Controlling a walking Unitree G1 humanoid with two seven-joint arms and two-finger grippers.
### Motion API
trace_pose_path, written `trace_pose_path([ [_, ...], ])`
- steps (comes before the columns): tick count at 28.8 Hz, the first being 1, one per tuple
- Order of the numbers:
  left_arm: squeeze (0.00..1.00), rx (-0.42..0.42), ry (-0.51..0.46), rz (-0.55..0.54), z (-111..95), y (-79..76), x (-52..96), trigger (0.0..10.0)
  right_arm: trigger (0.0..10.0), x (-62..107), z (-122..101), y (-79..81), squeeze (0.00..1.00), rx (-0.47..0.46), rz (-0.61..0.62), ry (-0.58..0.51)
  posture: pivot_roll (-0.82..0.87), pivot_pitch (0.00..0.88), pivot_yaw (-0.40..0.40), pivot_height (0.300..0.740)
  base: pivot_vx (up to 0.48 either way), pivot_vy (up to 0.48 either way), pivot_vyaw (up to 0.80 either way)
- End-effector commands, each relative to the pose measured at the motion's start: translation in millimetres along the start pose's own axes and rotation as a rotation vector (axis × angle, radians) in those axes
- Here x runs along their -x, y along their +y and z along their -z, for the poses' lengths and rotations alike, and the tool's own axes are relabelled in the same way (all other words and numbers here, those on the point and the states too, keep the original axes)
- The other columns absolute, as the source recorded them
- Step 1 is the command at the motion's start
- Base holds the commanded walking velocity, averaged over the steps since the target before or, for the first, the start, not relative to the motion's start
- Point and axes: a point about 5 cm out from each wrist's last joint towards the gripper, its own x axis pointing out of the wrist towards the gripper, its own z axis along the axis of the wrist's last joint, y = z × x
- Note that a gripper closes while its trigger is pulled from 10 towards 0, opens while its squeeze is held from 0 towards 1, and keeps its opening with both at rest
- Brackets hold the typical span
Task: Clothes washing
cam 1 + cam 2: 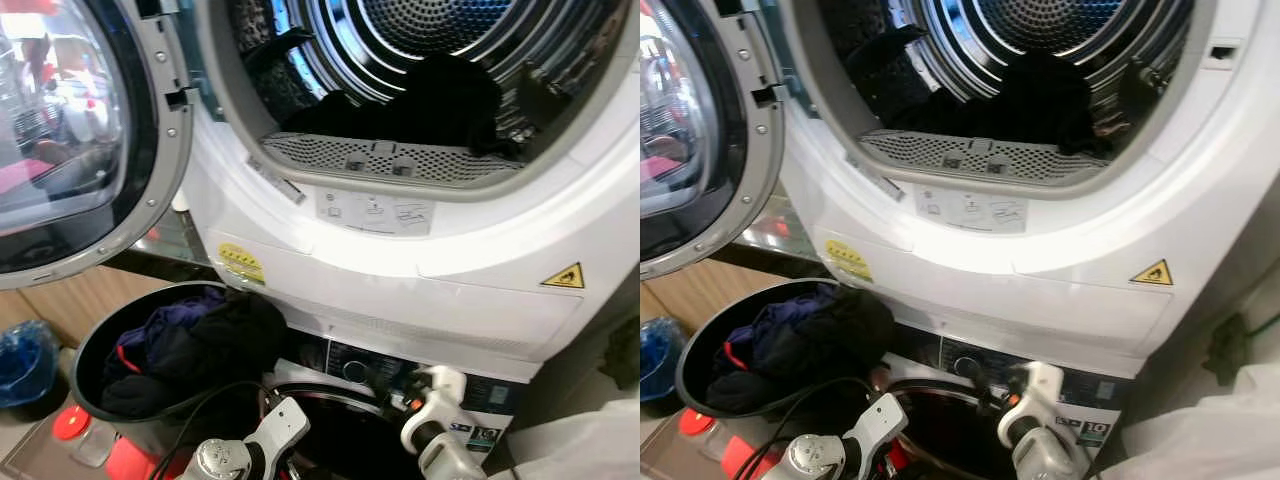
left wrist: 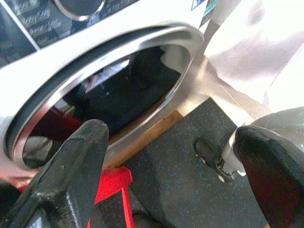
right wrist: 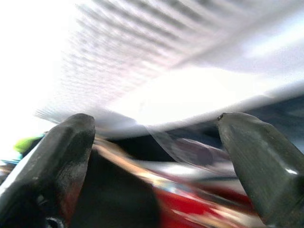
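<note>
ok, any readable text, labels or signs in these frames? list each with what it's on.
No words can be read.
Yellow triangle flame warning sign, a symbol without words, on the dryer front.
Yellow oval sticker on the dryer front: print too small.
White instruction label under the drum opening: pictograms, blurred.
Lower washing machine control panel: lettering blurred.

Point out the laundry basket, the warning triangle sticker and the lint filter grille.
laundry basket [image 1: 88,345], left eye view, black rim, left side
warning triangle sticker [image 1: 564,277], left eye view, sticker centre
lint filter grille [image 1: 330,152], left eye view, perforated top
</note>
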Motion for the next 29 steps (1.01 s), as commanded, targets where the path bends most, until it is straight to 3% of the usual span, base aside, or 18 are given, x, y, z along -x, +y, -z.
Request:
trace_pose_path([
  [1,0.00,-0.005,0.014,-0.001,5.0,0.1,2.9,10.0,10.0,-9.1,-7.6,24.7,0.00,-0.038,-0.228,-0.056,-0.07,0.000,0.094,0.740,0.000,0.000,0.00],
  [5,0.00,-0.003,0.013,0.003,5.2,-0.9,2.5,10.0,10.0,-5.4,-4.5,18.1,0.00,0.016,-0.211,-0.021,-0.07,0.000,0.092,0.740,0.000,0.000,0.00],
  [8,0.00,-0.002,0.011,0.002,5.0,-0.9,2.5,10.0,10.0,10.8,9.9,-6.2,0.00,0.182,-0.085,0.108,-0.07,0.000,0.092,0.740,0.000,0.000,0.00],
  [10,0.00,0.000,0.009,-0.006,5.1,-0.1,3.0,10.0,10.0,25.3,21.1,-21.6,0.00,0.261,-0.003,0.203,-0.07,0.000,0.092,0.740,0.000,0.000,0.00],
  [11,0.00,0.000,0.009,-0.006,5.1,-0.1,3.0,10.0,10.0,25.3,21.1,-21.6,0.00,0.261,-0.003,0.203,-0.07,0.000,0.092,0.740,0.000,0.000,0.00],
  [16,0.00,0.002,-0.005,-0.014,5.8,4.2,7.5,10.0,10.0,57.8,27.6,-60.3,0.00,0.344,0.372,0.259,-0.07,0.000,0.101,0.740,0.000,0.000,0.00],
  [18,0.00,0.003,-0.012,-0.014,5.7,4.9,8.6,10.0,10.0,65.6,36.6,-65.1,0.00,0.353,0.426,0.313,-0.08,0.000,0.107,0.740,0.000,0.000,0.00],
  [21,0.00,0.003,-0.027,-0.021,6.4,6.7,11.7,10.0,10.0,78.1,54.6,-69.9,0.00,0.474,0.487,0.453,-0.07,0.000,0.119,0.740,0.000,0.000,0.00],
  [23,0.00,0.014,-0.046,-0.040,7.0,9.2,15.0,10.0,10.0,85.2,64.4,-71.8,0.00,0.497,0.523,0.506,-0.08,0.000,0.127,0.740,0.000,0.000,0.00],
  [29,0.00,-0.064,-0.145,-0.061,-4.8,14.2,25.7,10.0,10.0,113.4,80.1,-85.0,0.00,0.595,0.741,0.651,-0.06,0.000,0.150,0.740,0.000,0.000,0.00],
])
